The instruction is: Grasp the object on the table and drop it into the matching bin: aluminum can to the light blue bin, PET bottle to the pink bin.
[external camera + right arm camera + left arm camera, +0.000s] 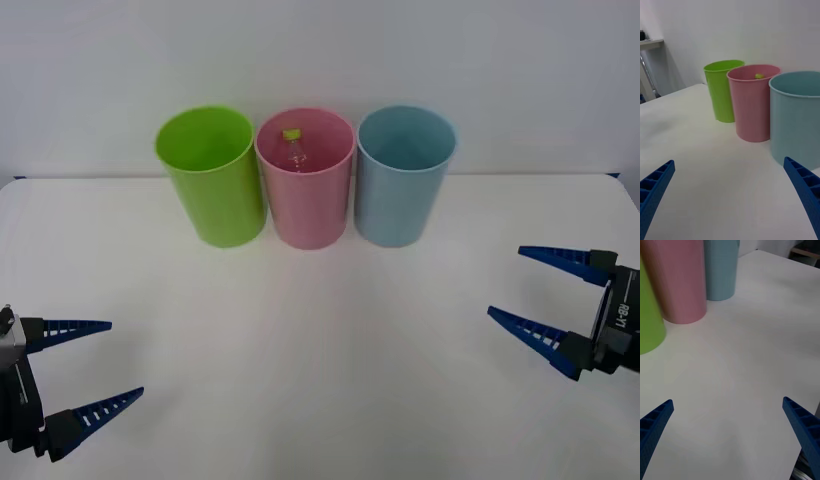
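1 PET bottle lies inside the pink bin, its yellow-green cap up near the rim on the far side; the right wrist view shows that cap just above the pink rim. Judged from this, the drop is done. The bottle looks light, thin-walled and crinkled, so it would give under pressure and could slip; the firmest hold would be across the body just below the cap. The pink bin stands in the middle of 3, the lime green bin just beside it on the robot's left and the light blue bin just beside it on the right. Both pincers sit well apart from the pink bin, over the white tabletop nearer the robot: left pincer spread wide and holding nothing, right pincer likewise.
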Controlling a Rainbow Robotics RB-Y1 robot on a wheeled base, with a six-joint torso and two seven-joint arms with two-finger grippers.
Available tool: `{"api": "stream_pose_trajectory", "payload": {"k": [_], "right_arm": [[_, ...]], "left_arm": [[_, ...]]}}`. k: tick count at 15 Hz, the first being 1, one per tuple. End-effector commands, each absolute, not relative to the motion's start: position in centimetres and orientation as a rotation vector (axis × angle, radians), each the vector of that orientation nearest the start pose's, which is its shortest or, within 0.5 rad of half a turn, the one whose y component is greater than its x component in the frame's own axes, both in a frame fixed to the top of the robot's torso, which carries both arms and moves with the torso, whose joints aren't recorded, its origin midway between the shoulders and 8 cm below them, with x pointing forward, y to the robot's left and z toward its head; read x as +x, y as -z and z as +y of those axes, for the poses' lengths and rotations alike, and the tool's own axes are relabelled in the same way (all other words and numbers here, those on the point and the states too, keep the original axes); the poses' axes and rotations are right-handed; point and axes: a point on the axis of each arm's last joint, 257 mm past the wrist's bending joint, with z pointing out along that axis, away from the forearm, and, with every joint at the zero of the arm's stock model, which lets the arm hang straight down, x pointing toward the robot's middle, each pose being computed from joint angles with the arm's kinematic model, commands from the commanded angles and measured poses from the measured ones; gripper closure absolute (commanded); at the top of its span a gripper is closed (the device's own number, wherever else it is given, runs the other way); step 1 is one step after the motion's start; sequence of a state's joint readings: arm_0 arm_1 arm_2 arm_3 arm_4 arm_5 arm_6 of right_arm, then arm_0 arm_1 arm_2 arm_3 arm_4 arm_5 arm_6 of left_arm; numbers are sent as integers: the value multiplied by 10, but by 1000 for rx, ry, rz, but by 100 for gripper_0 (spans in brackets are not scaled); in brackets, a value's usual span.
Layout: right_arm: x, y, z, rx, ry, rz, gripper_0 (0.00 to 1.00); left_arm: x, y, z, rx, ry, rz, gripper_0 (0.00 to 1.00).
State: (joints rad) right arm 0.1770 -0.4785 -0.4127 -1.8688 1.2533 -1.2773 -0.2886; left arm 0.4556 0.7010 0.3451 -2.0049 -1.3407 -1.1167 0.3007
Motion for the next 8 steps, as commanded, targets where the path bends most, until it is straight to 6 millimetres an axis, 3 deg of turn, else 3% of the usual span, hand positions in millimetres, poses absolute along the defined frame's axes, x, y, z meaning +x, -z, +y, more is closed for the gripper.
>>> {"api": "stream_pose_trajectory", "payload": {"k": [1, 8], "right_arm": [[362, 144, -238, -819, -674, 1519, 0], [358, 150, -241, -810, -676, 1535, 0]], "left_arm": [[314, 214, 273, 959, 498, 1818, 0], [314, 214, 273, 959, 498, 1818, 0]]}}
